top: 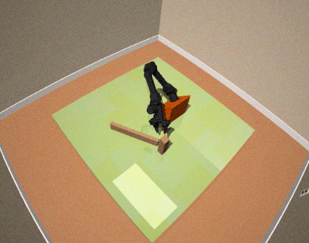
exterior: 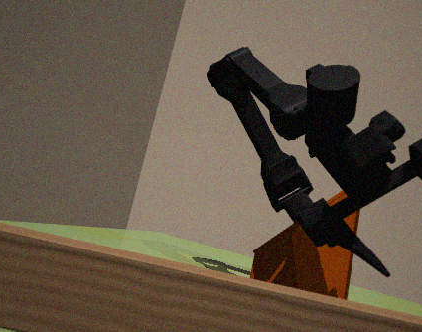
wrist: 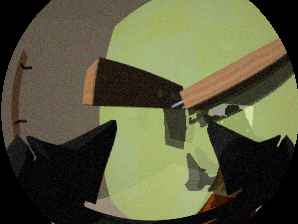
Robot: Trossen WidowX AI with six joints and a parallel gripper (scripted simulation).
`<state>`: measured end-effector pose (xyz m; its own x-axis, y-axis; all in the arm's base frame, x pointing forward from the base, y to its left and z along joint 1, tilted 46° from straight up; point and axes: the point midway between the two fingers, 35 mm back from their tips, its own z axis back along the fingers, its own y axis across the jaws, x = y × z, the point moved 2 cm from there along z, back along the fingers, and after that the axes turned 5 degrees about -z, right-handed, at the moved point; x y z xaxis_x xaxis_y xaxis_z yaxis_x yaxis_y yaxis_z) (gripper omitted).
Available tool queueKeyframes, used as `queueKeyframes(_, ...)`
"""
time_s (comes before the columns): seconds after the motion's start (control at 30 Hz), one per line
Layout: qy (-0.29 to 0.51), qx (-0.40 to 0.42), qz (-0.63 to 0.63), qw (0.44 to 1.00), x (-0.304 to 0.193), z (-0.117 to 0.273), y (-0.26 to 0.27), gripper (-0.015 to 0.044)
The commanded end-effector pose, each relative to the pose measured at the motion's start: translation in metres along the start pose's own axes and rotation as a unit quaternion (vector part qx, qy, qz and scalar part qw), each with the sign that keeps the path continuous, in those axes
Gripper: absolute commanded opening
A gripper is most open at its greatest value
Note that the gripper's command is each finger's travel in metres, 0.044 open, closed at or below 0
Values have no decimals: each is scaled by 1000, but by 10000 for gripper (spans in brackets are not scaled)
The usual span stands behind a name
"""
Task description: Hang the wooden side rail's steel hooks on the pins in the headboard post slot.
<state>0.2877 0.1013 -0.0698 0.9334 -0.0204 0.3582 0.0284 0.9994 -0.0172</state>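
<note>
The wooden side rail (top: 132, 133) (exterior: 139, 298) (wrist: 235, 72) lies along the table, its hooked end beside the short upright headboard post (top: 163, 146) (wrist: 137, 85). In the wrist view a thin steel hook (wrist: 178, 104) shows between the rail's end and the post's lower part; whether both hooks sit on the pins cannot be told. The slot's inside is too dark to read. My gripper (top: 161, 133) (wrist: 165, 126) is wide open and empty, just behind the post and the rail's hooked end in the top view. It touches neither as far as the views show.
An orange angular block (top: 177, 109) (exterior: 340, 258) (wrist: 212, 203) stands behind the gripper, close to the arm's base. A pale bright rectangle (top: 145, 196) lies on the green table top (top: 196, 174) at the front. A brown strip (wrist: 16, 95) with two dark pegs shows at the wrist view's left edge.
</note>
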Motion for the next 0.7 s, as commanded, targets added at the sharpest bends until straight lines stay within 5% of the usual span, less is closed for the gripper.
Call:
queueKeyframes(0.0, -47, 54, 361, 930, 11, 13, -11, 440)
queueKeyframes(0.27, -82, 60, 529, 843, 16, 18, -15, 440)
queueKeyframes(0.67, -83, 60, 537, 838, 17, 18, -15, 440)
